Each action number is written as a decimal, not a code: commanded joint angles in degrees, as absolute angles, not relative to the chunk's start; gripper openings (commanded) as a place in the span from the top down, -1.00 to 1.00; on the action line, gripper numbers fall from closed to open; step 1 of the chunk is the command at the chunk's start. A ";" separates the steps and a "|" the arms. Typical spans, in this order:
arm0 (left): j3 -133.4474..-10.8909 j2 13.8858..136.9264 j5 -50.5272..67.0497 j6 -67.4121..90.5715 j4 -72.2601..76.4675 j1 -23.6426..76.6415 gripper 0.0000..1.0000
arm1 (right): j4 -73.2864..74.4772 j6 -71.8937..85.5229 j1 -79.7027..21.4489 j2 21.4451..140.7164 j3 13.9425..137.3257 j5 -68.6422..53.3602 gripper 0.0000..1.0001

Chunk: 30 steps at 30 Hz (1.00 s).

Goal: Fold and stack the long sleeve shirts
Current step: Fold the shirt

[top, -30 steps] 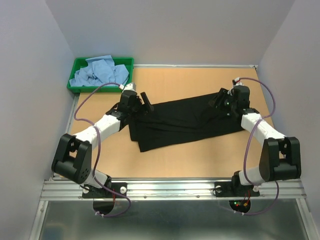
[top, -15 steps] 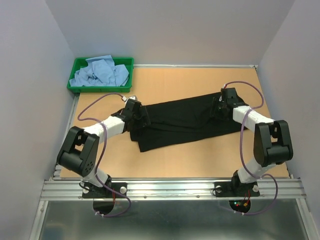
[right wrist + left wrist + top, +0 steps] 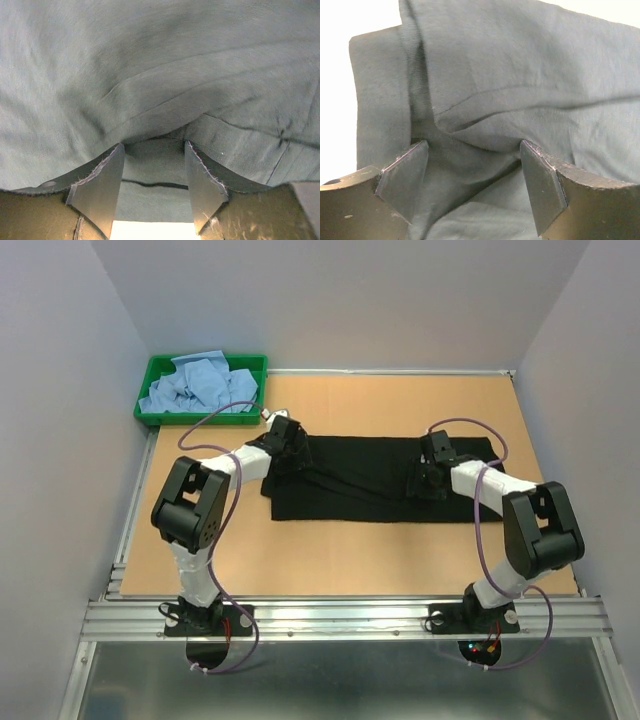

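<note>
A black long sleeve shirt (image 3: 370,480) lies flat on the table as a wide rectangle. My left gripper (image 3: 290,447) is down on its far left corner. In the left wrist view the left gripper (image 3: 472,150) stands wide open, with rumpled black cloth (image 3: 520,75) bunched between the fingers. My right gripper (image 3: 425,480) rests low on the shirt's right part. In the right wrist view the right gripper (image 3: 154,150) is open, its fingers pushed under a fold of black cloth (image 3: 150,60), with a flat layer and a seam in the gap. Light blue shirts (image 3: 200,385) are heaped in a tray.
The green plastic tray (image 3: 258,362) stands at the table's far left corner, just behind my left arm. Bare wooden tabletop (image 3: 350,560) runs between the shirt and the arm bases. Grey walls close in on the left, the right and the back.
The shirt went from a slanted, rumpled strip to a straight rectangle. My left gripper moved down. My right gripper moved left and nearer. Both arms now reach out low.
</note>
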<state>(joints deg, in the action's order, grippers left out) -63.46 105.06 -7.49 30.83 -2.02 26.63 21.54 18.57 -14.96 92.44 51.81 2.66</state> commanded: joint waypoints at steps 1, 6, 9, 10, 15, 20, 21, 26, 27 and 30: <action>-71.51 111.86 -10.19 26.29 -2.55 26.81 -0.71 | 34.87 23.28 -19.94 90.18 47.20 -1.21 -0.15; -83.21 119.96 -11.42 20.23 -1.93 26.81 -0.71 | 38.40 27.59 -25.39 85.96 43.52 -6.57 -0.15; -91.21 125.41 -11.25 18.46 -1.06 26.89 -0.71 | 39.29 29.18 -29.77 84.38 42.63 -9.39 -0.16; -94.97 126.64 -10.90 17.94 -0.79 26.98 -0.71 | 39.29 29.35 -30.93 84.11 42.63 -10.10 -0.16; -106.68 135.69 -9.49 15.30 -0.26 27.51 -0.72 | 40.60 27.95 -38.75 85.16 46.39 -12.66 -0.17; -112.94 135.81 -7.66 15.99 1.23 27.60 -0.73 | 45.51 23.84 -39.38 82.36 54.99 -7.57 -0.20; -112.24 134.31 -7.30 16.78 1.49 27.68 -0.73 | 46.83 22.51 -39.38 81.57 56.67 -4.86 -0.22; -102.15 121.16 -7.03 19.68 2.02 27.77 -0.78 | 52.29 15.30 -39.38 81.74 67.92 1.48 -0.28; -100.39 119.03 -7.21 20.12 1.85 27.77 -0.79 | 52.21 13.81 -39.29 82.17 69.68 2.36 -0.34; -93.27 109.89 -8.08 21.27 1.58 27.77 -0.80 | 51.33 11.18 -39.03 85.42 74.87 6.06 -0.59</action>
<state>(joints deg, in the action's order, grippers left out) -97.73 124.38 -7.05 19.29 -0.49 27.70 49.69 17.26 -39.35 83.96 68.29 -0.36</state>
